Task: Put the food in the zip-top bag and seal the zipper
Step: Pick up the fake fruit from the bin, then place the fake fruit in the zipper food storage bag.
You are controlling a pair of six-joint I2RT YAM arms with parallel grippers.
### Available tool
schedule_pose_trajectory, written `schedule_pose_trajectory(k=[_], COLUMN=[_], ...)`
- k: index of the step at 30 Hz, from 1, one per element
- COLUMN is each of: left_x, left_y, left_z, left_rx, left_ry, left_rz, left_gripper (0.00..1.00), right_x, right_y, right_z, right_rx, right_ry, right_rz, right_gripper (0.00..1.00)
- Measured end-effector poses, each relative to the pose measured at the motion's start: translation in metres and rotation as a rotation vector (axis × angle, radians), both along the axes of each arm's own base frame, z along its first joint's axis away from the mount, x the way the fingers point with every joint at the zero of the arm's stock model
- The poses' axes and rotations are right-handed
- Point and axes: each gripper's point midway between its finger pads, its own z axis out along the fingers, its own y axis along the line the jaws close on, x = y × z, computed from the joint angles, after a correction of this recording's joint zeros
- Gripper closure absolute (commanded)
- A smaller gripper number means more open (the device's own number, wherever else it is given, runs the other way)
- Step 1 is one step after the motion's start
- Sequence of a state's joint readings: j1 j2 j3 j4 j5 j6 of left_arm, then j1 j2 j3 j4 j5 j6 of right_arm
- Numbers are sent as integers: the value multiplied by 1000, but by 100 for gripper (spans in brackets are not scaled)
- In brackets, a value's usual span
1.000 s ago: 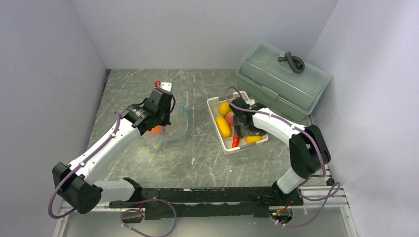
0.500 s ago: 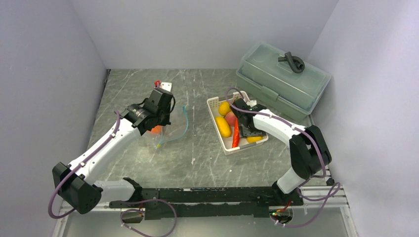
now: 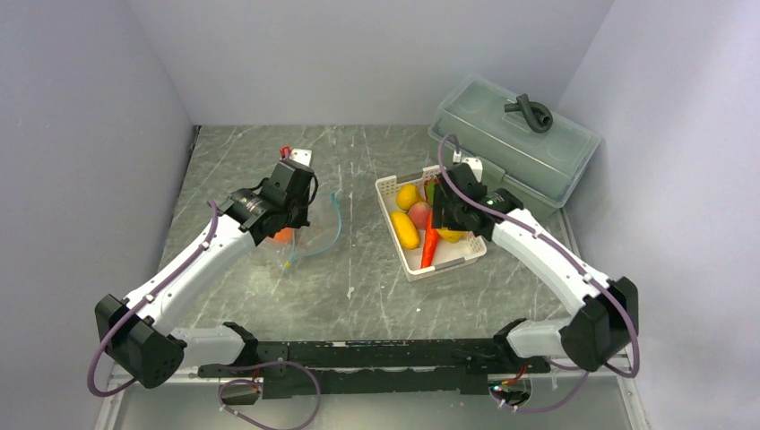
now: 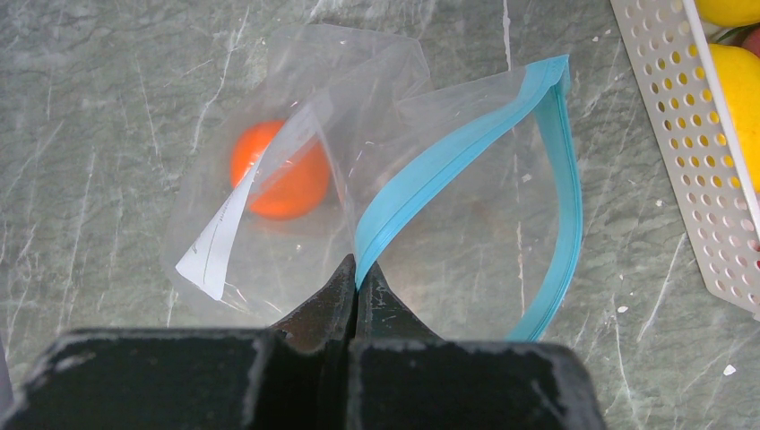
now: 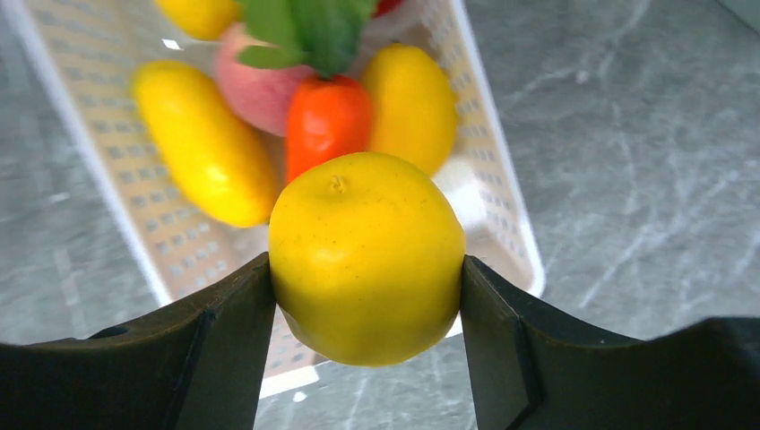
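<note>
The clear zip-top bag [image 4: 296, 98] lies on the table with one orange [image 4: 278, 170] inside and a white label [image 4: 220, 242] on its side. My left gripper [image 4: 357, 264] is shut on the teal zipper [image 4: 466, 148], holding the mouth in an open loop. In the top view this gripper [image 3: 300, 210] stands over the bag [image 3: 318, 224]. My right gripper [image 5: 366, 269] is shut on a round yellow fruit [image 5: 366, 242], held above the white basket [image 5: 502, 179]. In the basket lie a carrot [image 5: 329, 112], a peach [image 5: 260, 90] and lemons [image 5: 202, 152].
The white basket [image 3: 387, 186] sits right of centre, about a hand's width from the bag's mouth. A grey-green lidded box [image 3: 515, 143] with a black object [image 3: 529, 112] on its lid stands at the back right. Grey walls close in three sides.
My right gripper closed on the yellow fruit and lifted it out of the basket, and the right elbow swung outward. The carrot shifted in the basket. My left gripper kept still.
</note>
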State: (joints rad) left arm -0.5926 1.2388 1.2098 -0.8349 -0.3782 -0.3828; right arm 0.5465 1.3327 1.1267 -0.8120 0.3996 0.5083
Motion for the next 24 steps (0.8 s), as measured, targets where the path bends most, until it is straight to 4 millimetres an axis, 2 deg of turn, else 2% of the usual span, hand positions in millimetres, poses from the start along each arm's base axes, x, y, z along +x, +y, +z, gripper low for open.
schedule_pose_trajectory(k=[6, 9, 17, 24], left_x=[0, 0, 0, 0], left_y=[0, 0, 0, 0], left_z=[0, 0, 0, 0], left_rx=[0, 0, 0, 0], left_ry=[0, 0, 0, 0], left_rz=[0, 0, 0, 0], left_gripper=[100, 100, 100, 100], right_x=[1, 1, -10, -19], right_y=[40, 61, 127, 182], right_z=[43, 57, 85, 90], right_rx=[219, 303, 464, 534], right_ry=[-125, -165, -233, -240], right_rz=[123, 190, 392, 524], right_gripper=[52, 52, 52, 52])
